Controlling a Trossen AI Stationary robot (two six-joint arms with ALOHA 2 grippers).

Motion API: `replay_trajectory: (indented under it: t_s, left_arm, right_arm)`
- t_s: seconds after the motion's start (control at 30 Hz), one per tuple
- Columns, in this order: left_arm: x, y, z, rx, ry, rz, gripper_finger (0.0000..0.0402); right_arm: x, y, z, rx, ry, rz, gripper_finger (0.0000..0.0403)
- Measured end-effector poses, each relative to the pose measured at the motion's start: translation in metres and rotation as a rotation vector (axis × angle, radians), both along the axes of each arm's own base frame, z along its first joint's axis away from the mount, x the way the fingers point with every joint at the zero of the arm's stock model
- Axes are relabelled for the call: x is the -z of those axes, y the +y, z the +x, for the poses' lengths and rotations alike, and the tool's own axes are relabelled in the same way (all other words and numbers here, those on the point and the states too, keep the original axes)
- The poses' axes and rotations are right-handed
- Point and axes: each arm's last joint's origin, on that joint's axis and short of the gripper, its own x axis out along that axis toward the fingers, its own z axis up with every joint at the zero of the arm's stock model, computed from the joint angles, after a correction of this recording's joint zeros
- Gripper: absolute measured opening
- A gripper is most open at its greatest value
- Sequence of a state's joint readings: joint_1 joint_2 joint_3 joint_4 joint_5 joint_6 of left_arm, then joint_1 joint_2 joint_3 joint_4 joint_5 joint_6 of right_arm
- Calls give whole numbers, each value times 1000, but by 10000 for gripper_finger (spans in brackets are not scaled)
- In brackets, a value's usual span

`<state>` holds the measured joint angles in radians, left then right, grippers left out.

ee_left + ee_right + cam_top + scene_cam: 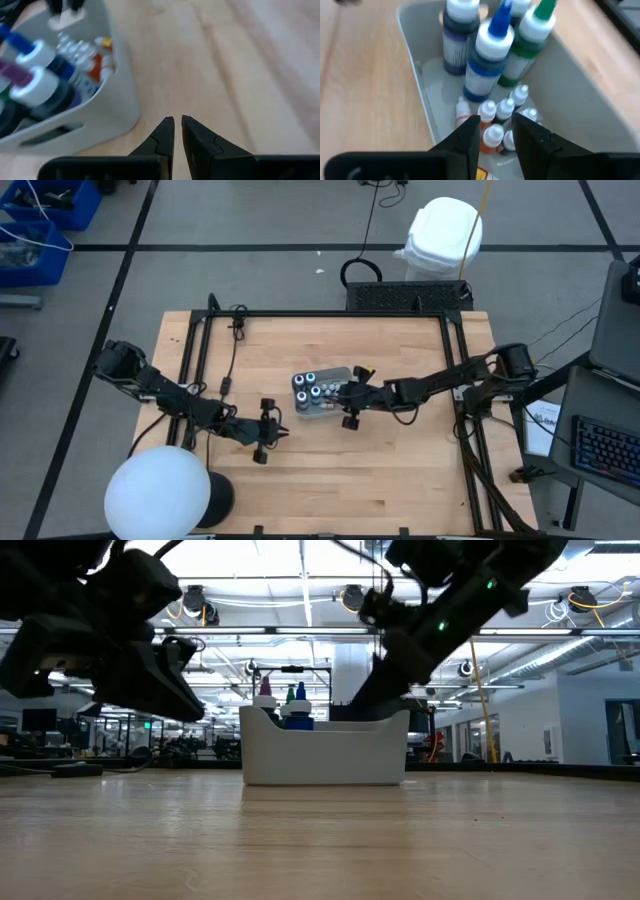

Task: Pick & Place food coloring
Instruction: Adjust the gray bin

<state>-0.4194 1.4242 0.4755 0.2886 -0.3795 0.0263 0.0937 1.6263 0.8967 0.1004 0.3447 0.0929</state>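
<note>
The right gripper hangs over the white bin, fingers slightly parted and empty — the food coloring bottles stand inside. Drifting low could topple them. The left gripper, nearly closed, waits beside it. The right wrist view shows the small dropper bottles beneath.

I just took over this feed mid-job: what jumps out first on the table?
A white bin at the table's middle holds upright food coloring bottles with blue, green and purple tips, plus smaller orange ones. The right gripper hangs over the bin, fingers apart above the small bottles. The left gripper waits beside the bin, fingers nearly together.
</note>
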Motion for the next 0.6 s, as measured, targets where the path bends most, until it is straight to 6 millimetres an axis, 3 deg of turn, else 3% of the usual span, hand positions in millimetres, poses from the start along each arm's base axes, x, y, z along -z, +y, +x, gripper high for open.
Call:
replay_trajectory:
  t_s: [0.17,0.3,0.6]
  left_arm:
    - [3,4,-3,-101,21,37,43]
    - [4,6,-3,-133,20,45,19]
    - [7,12,-5,-263,28,25,6]
  right_arm:
    - [-31,12,-19,26,-38,-36,52]
    - [-47,19,-36,65,-38,-64,6]
    - [-44,10,-75,325,140,-124,3]
